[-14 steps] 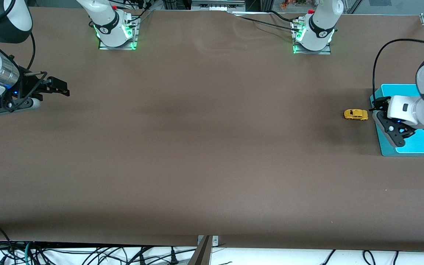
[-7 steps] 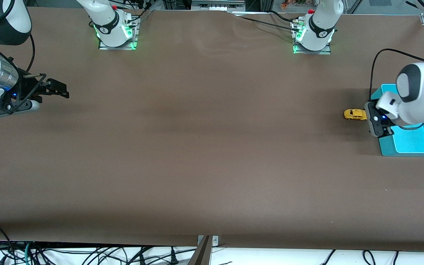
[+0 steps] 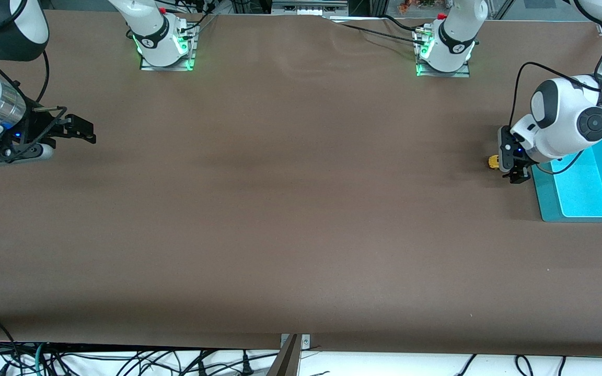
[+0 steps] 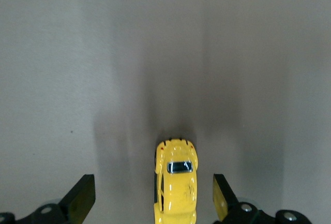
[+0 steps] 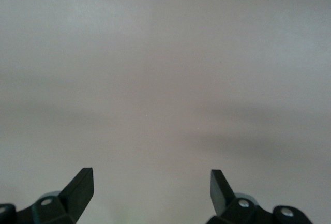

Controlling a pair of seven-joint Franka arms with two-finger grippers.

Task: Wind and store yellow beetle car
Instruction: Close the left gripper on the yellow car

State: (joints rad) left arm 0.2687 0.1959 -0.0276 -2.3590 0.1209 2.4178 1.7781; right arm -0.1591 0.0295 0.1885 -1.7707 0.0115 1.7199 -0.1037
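A brown table [image 3: 280, 209] carries a shallow turquoise plastic tray [image 3: 593, 193] at the left arm's end. Just beside it, the tiny yellow beetle car [image 4: 176, 182] lies lengthwise along the table, under the left gripper [image 4: 150, 203], fingers spread, not touching. The right gripper [image 3: 79, 128] waits, fingers spread, over bare table.

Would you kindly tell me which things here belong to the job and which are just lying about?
Job:
- yellow beetle car, on the table
- left gripper, open, over the car
- teal bin, beside the car

Lying about:
- right gripper, open, waiting at its end
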